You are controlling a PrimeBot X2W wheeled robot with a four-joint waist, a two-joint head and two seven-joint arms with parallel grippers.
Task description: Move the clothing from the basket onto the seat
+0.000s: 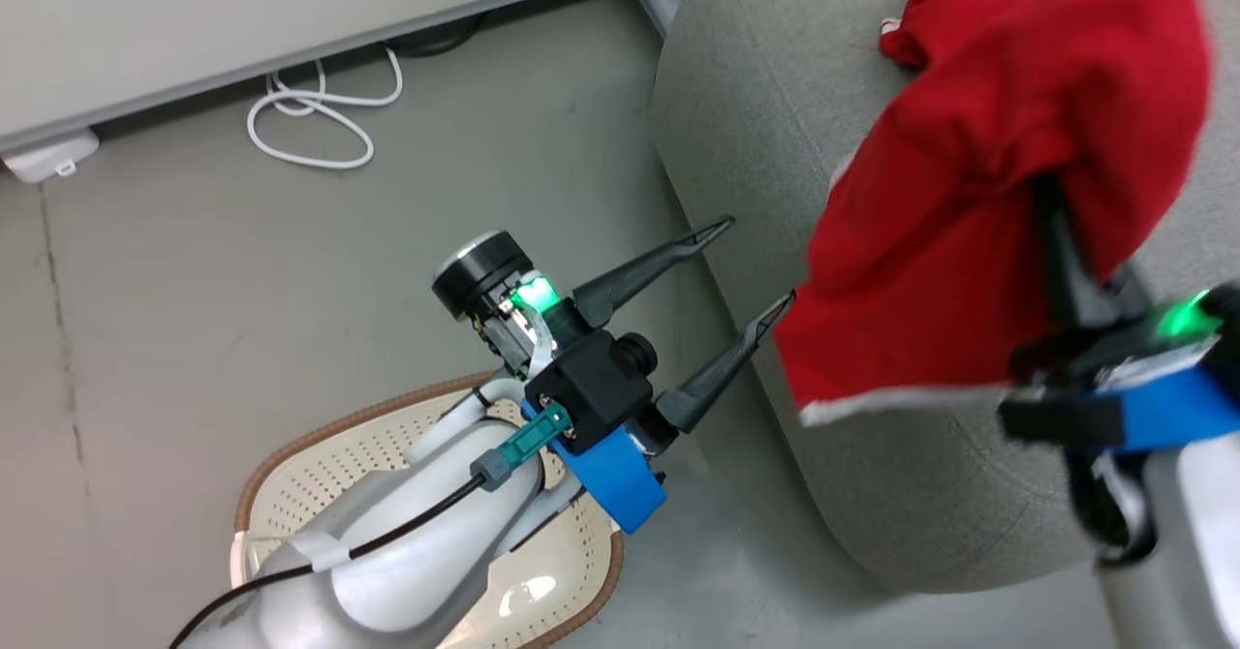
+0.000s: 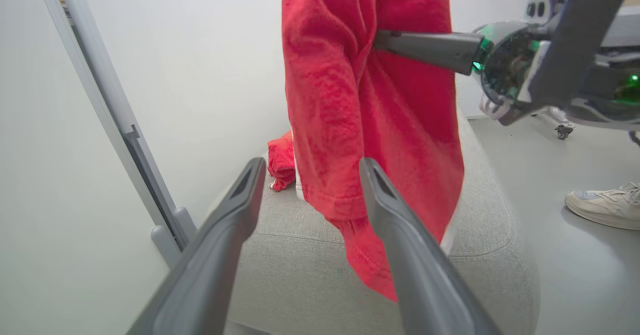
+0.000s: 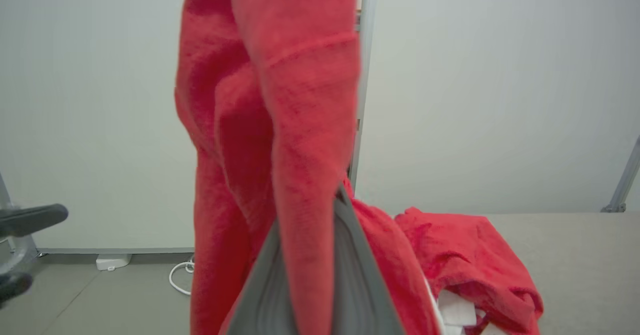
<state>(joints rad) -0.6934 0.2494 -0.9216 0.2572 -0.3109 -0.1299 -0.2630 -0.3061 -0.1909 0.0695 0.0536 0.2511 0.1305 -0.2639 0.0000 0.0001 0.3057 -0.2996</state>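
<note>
My right gripper (image 1: 1048, 189) is shut on a bright red garment (image 1: 978, 203) with white trim, which hangs from it over the near corner of the light grey seat (image 1: 765, 87). In the right wrist view the cloth (image 3: 280, 125) drapes down between and over the fingers (image 3: 350, 275). A second red garment (image 3: 465, 260) lies crumpled on the seat farther back, and its edge shows in the head view (image 1: 906, 39). My left gripper (image 1: 760, 263) is open with nothing in it, beside the seat's edge. The cream basket (image 1: 291, 494) sits below my left arm, its inside mostly hidden.
A white cable (image 1: 310, 116) loops on the grey floor by the wall, next to a small white box (image 1: 44, 157). A grey frame leg (image 2: 165, 230) stands behind the seat. A person's pale shoe (image 2: 605, 205) rests on the floor beyond the seat.
</note>
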